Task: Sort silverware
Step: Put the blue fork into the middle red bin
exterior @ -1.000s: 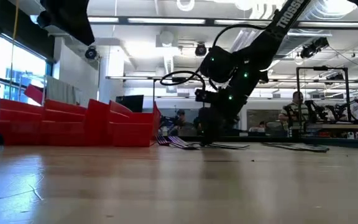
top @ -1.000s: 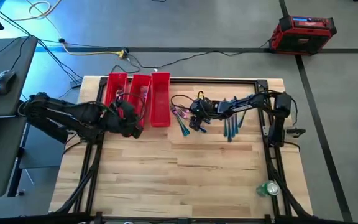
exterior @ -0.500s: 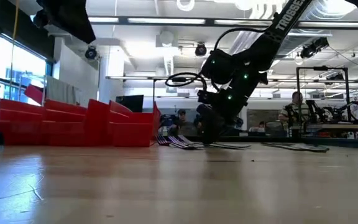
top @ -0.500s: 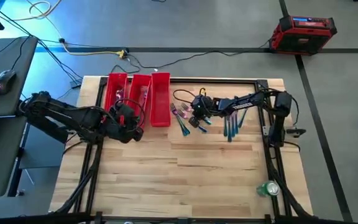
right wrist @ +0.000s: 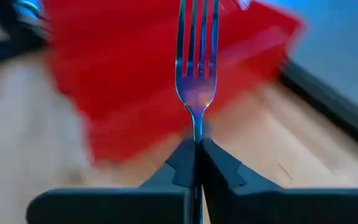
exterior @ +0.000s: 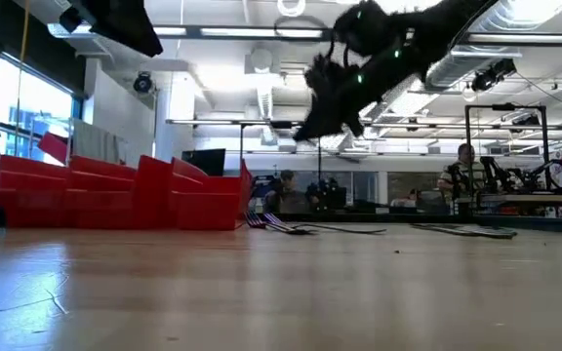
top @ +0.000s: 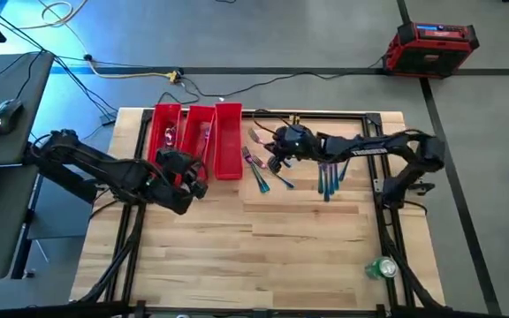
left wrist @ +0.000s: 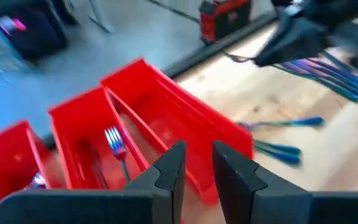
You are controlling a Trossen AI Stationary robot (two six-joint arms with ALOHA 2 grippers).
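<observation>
My right gripper (top: pixel 272 147) hangs above the table just right of the red three-compartment tray (top: pixel 230 150), shut on a rainbow fork (right wrist: pixel 196 68) whose tines point away from it. A few pieces of silverware (top: pixel 260 173) lie flat on the wood under it, and more (top: pixel 329 177) lie to their right. The tray's middle compartment holds a fork (left wrist: pixel 114 142). My left gripper (top: pixel 189 175) waits at the tray's near end, slightly open, with nothing between its fingers (left wrist: pixel 173 169). My right gripper pinches the fork's handle (right wrist: pixel 197 134) between its two fingers, just below the neck. The fork runs straight out along the fingers, tines foremost, toward the tray. It is lifted clear of the table.
A black metal frame (top: pixel 325 113) runs round the table's far and side edges. A green can (top: pixel 381 267) lies near the right front corner. The near half of the wooden top (top: pixel 254 256) is bare. People show in the room beyond.
My right gripper has risen from the loose pieces with one fork, lifting it clear of the table, and has gone toward the far edge and the tray. My left gripper has drawn back a little toward the near edge.
</observation>
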